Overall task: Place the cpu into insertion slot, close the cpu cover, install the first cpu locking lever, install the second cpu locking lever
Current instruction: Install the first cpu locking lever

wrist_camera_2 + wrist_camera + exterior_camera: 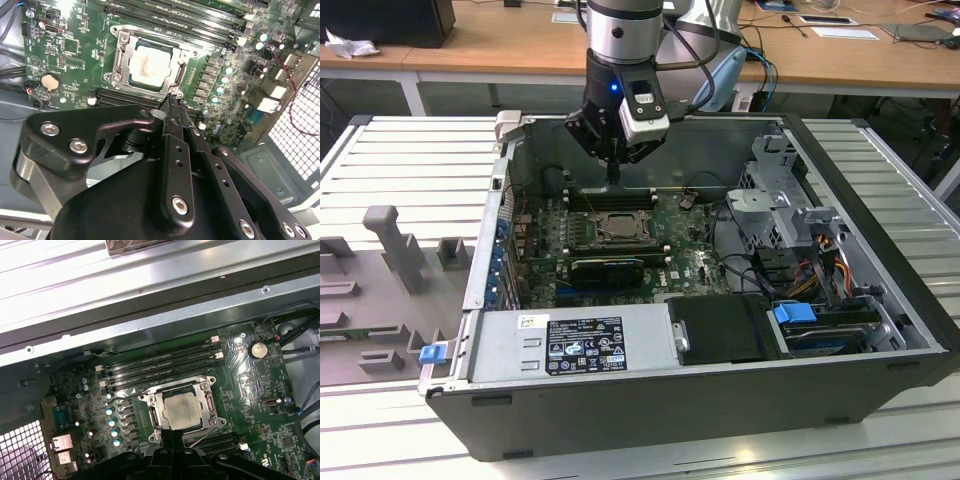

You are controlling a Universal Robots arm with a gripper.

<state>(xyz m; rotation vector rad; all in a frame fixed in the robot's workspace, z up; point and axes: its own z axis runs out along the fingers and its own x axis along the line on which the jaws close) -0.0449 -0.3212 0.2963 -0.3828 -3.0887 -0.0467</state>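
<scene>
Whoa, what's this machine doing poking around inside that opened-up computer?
A robot arm is reaching down into an open computer case and working at the processor socket on the green motherboard. The cpu already sits in the socket, and the cpu cover, a grey metal frame, lies flat around it. The arm's tool has its fingers pressed together, with the tip hovering above the socket. It pinches nothing there.

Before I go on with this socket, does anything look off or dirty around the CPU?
The cpu sits flat under the cpu cover, but its metal top carries a brownish smear in the second wrist view, like old residue. Nothing else stands out.
</scene>
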